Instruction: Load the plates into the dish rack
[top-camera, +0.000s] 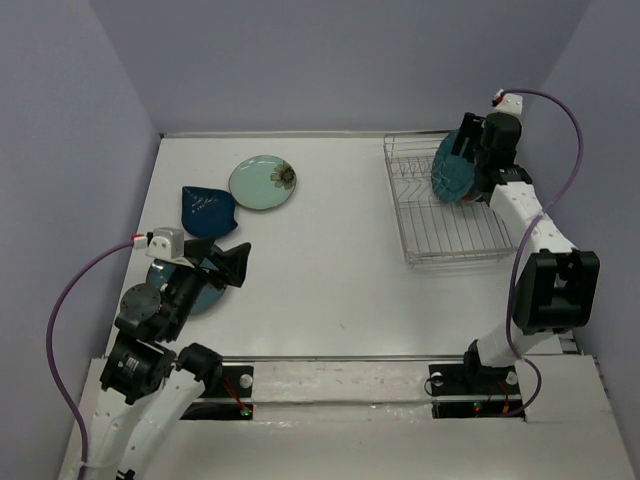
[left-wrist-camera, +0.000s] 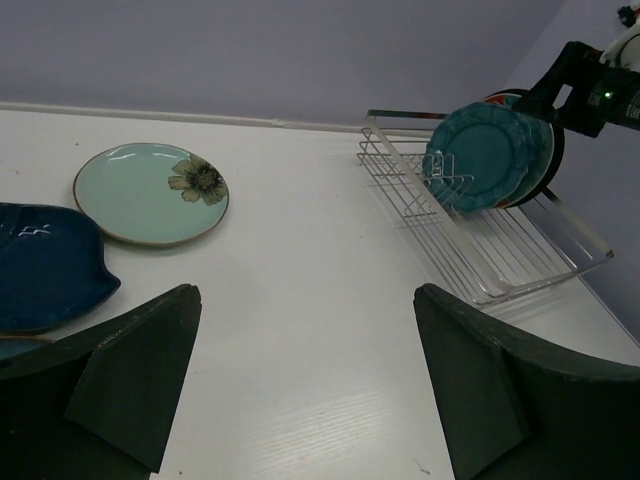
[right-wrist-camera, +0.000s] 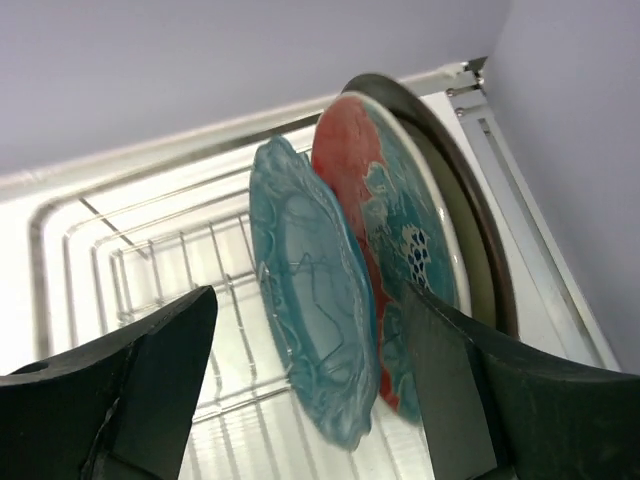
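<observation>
- Left arm (top-camera: 150, 330) reaches in from the near-left corner of the counter (top-camera: 330, 270). The left jaws are spread wide and grip nothing. They hang high over the blue-teal plate (top-camera: 208, 292).
- The blue-teal plate lies flat near the left edge, partly hidden under the arm.
- The navy plate (left-wrist-camera: 45, 265) lies flat just beyond it, farther from the near edge.
- The mint plate (left-wrist-camera: 150, 192) lies flat just right of the navy one, toward the far edge. Its dark flower sits on its right side in the left wrist view. I cannot tell whether the two rims touch.
- The middle of the counter carries nothing else that shows.
- The rack (left-wrist-camera: 520, 255) stands in the far-right corner. Its near rows of tines hold nothing.
- Three plates stand on edge, close together, in the rack's far right part. The scalloped plate (right-wrist-camera: 310, 310) is nearest the empty tines and leans a little. The red plate (right-wrist-camera: 385, 225) is right behind it. The cream plate (right-wrist-camera: 480, 270), with a dark rim, is last.
- Right arm (top-camera: 545, 250) reaches along the right edge to the rack. The right jaws stand apart, one finger on each side of the scalloped plate. A gap shows at the left finger (right-wrist-camera: 140, 390), so they grip nothing.
</observation>
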